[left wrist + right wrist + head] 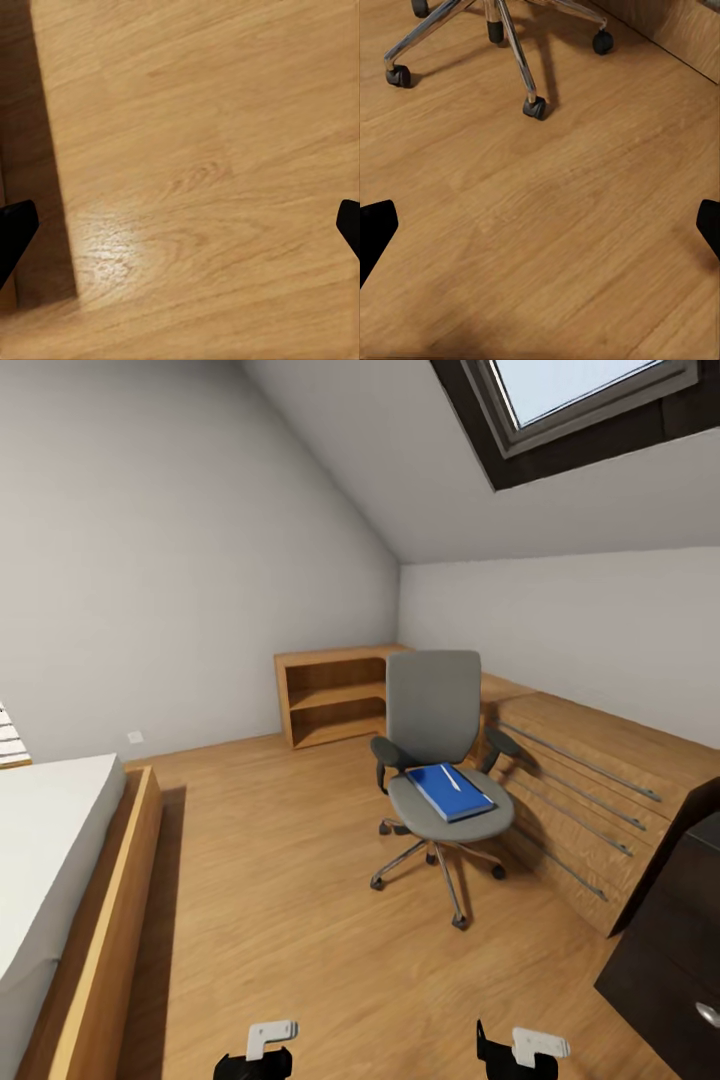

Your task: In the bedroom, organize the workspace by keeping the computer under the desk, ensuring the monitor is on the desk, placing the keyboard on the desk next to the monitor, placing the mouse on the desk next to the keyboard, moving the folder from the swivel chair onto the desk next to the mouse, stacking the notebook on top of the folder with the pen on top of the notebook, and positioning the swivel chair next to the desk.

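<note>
Nearest the robot, the left gripper (pixel 256 1052) and the right gripper (pixel 520 1052) hang low over the bare wooden plank floor (pixel 300 920), both spread wide with nothing between the dark fingertips (pixel 15 229) that show at the edges of each wrist view; that is a travelling posture, arms tucked while the base closes in. Beyond them, near the middle of the room, stands the grey upholstered swivel chair (pixel 435 730) on its chrome five-star base (pixel 502 45), whose black casters lie just ahead of the right gripper. On the chair's seat lies the flat bright-blue folder (pixel 450 790), with a thin whitish stick that I take for the pen (pixel 451 777) resting on its cover, so the pen would likely have to be lifted off first. To the chair's right runs the light wooden dresser (pixel 580 790) with long bar handles, and nearer than it a dark drawer unit (pixel 675 940) with a silver knob. Behind the chair an open wooden shelf unit (pixel 335 700) sits against the wall.
</note>
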### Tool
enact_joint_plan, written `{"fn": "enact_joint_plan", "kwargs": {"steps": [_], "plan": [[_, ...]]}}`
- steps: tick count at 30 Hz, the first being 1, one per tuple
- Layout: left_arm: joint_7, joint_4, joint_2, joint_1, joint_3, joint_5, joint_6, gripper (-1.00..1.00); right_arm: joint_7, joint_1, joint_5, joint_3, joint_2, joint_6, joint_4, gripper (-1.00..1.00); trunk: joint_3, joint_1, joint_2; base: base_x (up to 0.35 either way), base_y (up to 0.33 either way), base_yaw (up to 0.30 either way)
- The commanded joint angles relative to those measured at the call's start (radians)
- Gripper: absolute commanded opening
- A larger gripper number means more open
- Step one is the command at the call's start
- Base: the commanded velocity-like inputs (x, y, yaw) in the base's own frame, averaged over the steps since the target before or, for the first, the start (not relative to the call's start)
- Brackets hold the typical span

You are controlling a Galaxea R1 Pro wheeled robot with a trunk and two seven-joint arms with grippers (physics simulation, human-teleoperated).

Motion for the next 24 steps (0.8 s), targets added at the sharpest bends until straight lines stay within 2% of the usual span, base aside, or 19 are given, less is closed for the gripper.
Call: {"fn": "enact_joint_plan", "kwargs": {"steps": [1, 11, 24], "plan": [[0.002, 0.002, 0.0, 0.0, -0.008, 0.009, -0.005, 1.0, 0.0, -0.001, 0.003, -0.005, 0.0, -0.005, 0.002, 1.0, 0.002, -0.004, 0.007, 0.0, 0.0, 0.0], [-0.001, 0.008, 0.0, 0.001, -0.006, 0.011, -0.006, 1.0, 0.0, 0.001, 0.01, -0.007, 0.004, -0.01, 0.004, 1.0, 0.034, -0.042, 0.077, 0.0, 0.0, -0.002], [0.0, 0.008, 0.0, 0.001, -0.005, 0.011, -0.011, 1.0, 0.003, 0.001, 0.009, -0.006, 0.003, -0.01, 0.004, 1.0, 0.074, -0.092, 0.168, 0.0, 0.0, -0.235]]}}
